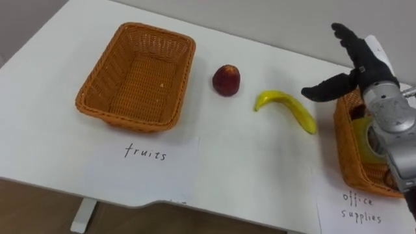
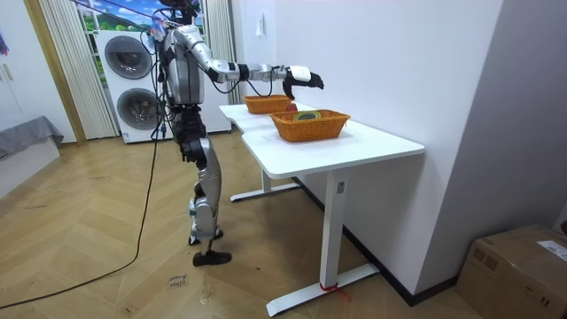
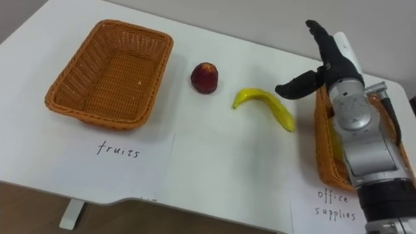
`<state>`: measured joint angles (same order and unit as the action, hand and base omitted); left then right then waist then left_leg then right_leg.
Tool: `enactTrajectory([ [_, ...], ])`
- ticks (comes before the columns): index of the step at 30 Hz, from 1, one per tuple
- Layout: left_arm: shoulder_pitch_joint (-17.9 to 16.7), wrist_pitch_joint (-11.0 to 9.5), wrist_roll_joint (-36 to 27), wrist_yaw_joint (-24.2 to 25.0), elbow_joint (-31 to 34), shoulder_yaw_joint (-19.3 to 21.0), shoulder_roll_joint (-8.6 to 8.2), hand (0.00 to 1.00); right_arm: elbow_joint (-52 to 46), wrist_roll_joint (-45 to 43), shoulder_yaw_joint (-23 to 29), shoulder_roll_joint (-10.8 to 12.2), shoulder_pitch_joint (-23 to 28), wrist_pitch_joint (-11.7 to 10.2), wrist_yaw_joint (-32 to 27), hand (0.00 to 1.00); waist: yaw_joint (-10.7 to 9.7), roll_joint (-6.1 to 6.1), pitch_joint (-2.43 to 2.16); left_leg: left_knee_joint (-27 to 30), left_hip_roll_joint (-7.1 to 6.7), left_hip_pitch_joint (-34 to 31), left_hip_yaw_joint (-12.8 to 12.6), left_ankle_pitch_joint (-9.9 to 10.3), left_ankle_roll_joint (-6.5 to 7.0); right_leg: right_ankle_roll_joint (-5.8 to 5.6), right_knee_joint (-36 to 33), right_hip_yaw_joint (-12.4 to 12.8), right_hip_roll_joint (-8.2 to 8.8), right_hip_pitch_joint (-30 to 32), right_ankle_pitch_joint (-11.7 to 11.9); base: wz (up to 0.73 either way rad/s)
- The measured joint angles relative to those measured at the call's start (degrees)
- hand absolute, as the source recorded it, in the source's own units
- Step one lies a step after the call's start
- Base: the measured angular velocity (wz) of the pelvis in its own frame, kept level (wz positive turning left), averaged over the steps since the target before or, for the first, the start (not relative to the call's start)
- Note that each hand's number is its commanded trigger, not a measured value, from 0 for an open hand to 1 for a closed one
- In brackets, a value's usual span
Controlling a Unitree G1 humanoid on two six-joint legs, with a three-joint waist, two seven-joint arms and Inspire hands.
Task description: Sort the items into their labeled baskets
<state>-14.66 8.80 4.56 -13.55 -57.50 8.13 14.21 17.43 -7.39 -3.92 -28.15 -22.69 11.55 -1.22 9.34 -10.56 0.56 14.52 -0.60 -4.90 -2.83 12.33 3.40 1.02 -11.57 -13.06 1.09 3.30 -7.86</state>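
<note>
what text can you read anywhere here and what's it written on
"fruits": handwritten on the left paper sheet, which lies on the table in front of the left basket.
"office supplies": handwritten in two lines on the right paper sheet, in front of the right basket.
Marks on the cardboard box in the room view: too small to read.
</note>
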Motion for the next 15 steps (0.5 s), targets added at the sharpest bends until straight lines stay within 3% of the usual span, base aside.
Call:
enactTrajectory([
  [12,0.56,0.92,-0.65,0.26,-0.66,-1.56,0.27,0.0,3.17,-0.1,-4.95,-0.89,-3.05,0.01,-0.34,0.0,0.41,-0.49,-0.24,-0.04,-0.04,-1.08,1.26,-0.09,-0.1,0.04,0.01,-1.68,0.12,0.68,0.04,0.05],
  [15,0.8,0.93,-0.67,0.26,-0.66,-1.64,0.6,0.0,3.44,-0.09,-6.51,-0.89,-3.33,0.01,-0.61,0.0,0.54,-1.27,-0.31,-0.08,-0.04,-1.24,1.61,-0.13,-0.15,0.04,0.03,-2.21,0.14,0.67,0.04,0.07],
])
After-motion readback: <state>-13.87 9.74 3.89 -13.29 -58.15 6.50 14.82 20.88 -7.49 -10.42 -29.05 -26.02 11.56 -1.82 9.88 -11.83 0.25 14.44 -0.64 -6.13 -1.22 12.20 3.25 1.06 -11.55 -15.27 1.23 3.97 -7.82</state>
